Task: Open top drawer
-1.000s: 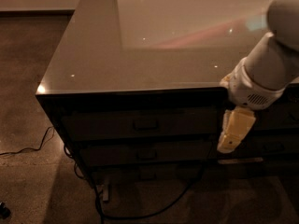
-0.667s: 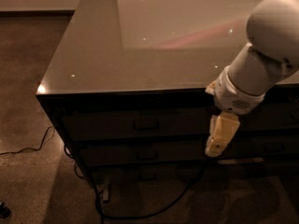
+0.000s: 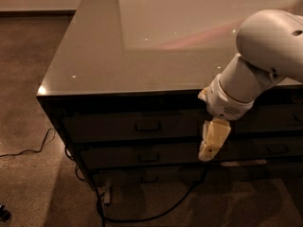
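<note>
The top drawer [image 3: 109,126] is the uppermost dark front under the glossy countertop [image 3: 118,56]. It sits flush with the cabinet, and its small rectangular pull [image 3: 147,126] shows at the centre. My gripper [image 3: 211,144] hangs point-down from the white arm [image 3: 265,60] in front of the drawer fronts. It is to the right of the pull, at about the level of the seam between the top and second drawer, and holds nothing that I can see.
A second drawer [image 3: 149,157] and a third [image 3: 149,178] lie below, each with a like pull. More dark fronts [image 3: 284,117] continue to the right behind the arm. A black cable [image 3: 147,216] loops on the floor at the cabinet's foot, another [image 3: 28,150] at left.
The arm has swung left along the drawer fronts, bringing the gripper closer to the top drawer's pull. The drawer has not moved.
</note>
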Motion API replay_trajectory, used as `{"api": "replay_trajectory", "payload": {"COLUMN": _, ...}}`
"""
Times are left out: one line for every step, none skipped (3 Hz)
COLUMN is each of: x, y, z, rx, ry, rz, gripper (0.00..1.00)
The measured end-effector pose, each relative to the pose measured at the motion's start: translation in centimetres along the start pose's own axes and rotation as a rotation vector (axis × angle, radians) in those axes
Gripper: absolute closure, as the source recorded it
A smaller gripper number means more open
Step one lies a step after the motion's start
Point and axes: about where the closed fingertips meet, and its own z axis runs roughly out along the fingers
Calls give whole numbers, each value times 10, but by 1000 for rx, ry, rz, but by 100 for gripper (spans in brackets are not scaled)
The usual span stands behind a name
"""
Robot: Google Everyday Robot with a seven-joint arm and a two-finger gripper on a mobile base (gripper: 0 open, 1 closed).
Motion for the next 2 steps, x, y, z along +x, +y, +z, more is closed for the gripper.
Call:
{"api": "replay_trajectory", "payload": {"x": -1, "y": -1, "z": 6, "rx": -4, "ry": -26, "rz": -22, "gripper": 0}}
{"api": "replay_trajectory", "payload": {"x": -25, "y": -19, "z": 47, "rx": -59, "ry": -36, "rz": -92, "gripper": 0}}
